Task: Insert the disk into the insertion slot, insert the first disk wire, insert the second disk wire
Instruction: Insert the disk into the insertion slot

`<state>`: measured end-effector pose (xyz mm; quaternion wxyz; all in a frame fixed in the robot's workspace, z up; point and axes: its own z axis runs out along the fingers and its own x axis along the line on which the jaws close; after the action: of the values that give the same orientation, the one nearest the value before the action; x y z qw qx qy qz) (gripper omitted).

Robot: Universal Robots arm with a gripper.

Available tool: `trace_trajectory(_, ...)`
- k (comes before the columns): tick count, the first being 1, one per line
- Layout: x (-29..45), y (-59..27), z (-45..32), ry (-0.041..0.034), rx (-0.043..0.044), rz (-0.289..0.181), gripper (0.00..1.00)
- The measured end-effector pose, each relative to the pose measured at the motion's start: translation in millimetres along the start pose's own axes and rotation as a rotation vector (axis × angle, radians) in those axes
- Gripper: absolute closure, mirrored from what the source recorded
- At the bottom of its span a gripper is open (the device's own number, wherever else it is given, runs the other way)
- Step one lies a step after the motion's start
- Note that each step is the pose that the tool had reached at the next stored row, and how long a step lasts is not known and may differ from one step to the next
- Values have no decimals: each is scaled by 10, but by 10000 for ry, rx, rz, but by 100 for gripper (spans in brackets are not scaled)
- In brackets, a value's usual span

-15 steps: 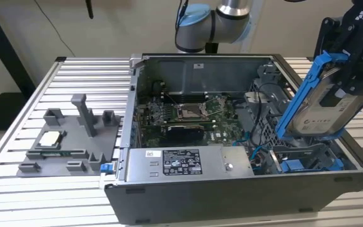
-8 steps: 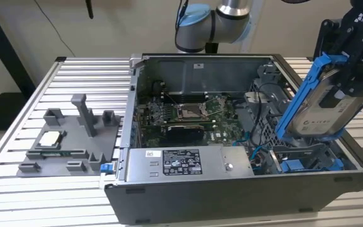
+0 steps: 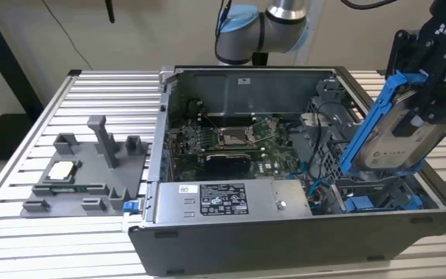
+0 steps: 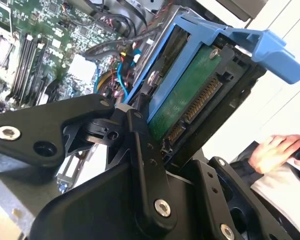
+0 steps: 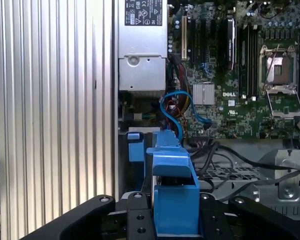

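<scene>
On the exterior view's left, you have the slatted metal table (image 3: pixel 91 93) carrying a grey fixture tray (image 3: pixel 91 186), with a small chip (image 3: pixel 62 170) lying in one of its pockets. Moving right, the open computer case (image 3: pixel 285 247) lies on its side. You can see its motherboard (image 3: pixel 231 142) in the middle and the power supply (image 3: pixel 223 200) along the near edge, and the robot arm (image 3: pixel 266 26) stands behind the case.

At the case's right end is the drive cage (image 3: pixel 378 187), with a blue carrier (image 3: pixel 362 204) already sitting low in it. Your disk (image 3: pixel 394 145) is just above that cage, not seated. It is tilted steeply, with its lower end down near the cage opening and its upper end leaning toward the exterior view's right.

The gripper (image 3: pixel 418 96) has the disk: the claw is closed tight on the blue frame, one black finger on each side. In the second wrist view the fingers (image 4: pixel 142 150) press against the drive, whose green circuit board and connector edge face the camera. A person's hand (image 4: pixel 276 150) rests beyond it.

In the first wrist view a blue cable (image 5: pixel 176 106) loops loose between the power supply and the motherboard.
</scene>
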<state>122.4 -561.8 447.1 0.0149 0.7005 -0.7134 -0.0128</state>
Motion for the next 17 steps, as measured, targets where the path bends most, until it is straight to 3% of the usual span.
trace_trajectory(10, 6, -21, 104, 1, -1, 0, 67)
trace_trajectory(17, 7, -21, 114, 0, 0, 0, 67)
